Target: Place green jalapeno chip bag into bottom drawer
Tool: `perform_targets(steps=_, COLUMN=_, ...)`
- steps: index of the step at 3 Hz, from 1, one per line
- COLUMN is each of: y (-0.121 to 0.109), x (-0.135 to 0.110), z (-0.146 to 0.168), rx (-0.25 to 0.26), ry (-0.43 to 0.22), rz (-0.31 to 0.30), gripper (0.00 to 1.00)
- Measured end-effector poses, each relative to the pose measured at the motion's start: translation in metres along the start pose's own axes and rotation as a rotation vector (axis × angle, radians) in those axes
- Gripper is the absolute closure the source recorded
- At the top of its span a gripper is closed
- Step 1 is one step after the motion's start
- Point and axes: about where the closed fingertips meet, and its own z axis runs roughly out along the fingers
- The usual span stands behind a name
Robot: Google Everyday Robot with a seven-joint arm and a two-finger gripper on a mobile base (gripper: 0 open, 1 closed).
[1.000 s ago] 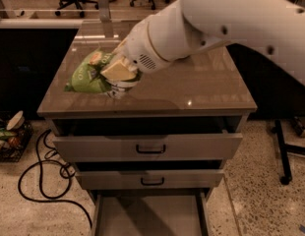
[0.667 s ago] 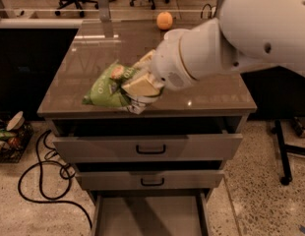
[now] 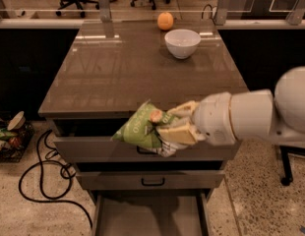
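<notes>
transport is the step in hand, we judge: the gripper [image 3: 163, 126] has its jaws clenched on the green jalapeno chip bag [image 3: 137, 130], which hangs in the air well above the bottom drawer [image 3: 147, 220], in front of the top drawer [image 3: 88, 149] and off the cabinet top [image 3: 118, 77]. the bottom drawer stands pulled out, its pale floor bare where we can see it. next, we think, the bag must go straight down past the middle drawer [image 3: 118, 180] until it sits low over the bottom drawer's floor, and only then should the jaws let go; a drop from this height risks the puffy bag glancing off a side wall. far above and behind the bottom drawer, the white bowl [image 3: 182, 43] and the orange fruit [image 3: 165, 21] sit out of the way. hidden: the bag's right end is buried between the fingers, the bottom drawer's front is cut off at the lower edge, so we cannot tell how far it is open
</notes>
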Motion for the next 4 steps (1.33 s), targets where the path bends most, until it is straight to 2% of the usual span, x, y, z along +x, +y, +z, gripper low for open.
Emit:
perform_targets(steps=1, y=0.020, x=0.044, z=-0.004, rx=0.009, ry=-0.057, rz=0.041, gripper=1.00)
perform_targets(steps=2, y=0.020, x=0.045, z=-0.002, rx=0.008, ry=-0.057, rz=0.040, gripper=1.00)
perform_targets(steps=3, y=0.019, x=0.097, z=0.008, rx=0.024, ry=-0.012, rz=0.092, gripper=1.00)
perform_targets(steps=4, y=0.032, x=0.177, z=0.014, rx=0.009, ry=0.078, rz=0.143, gripper=1.00)
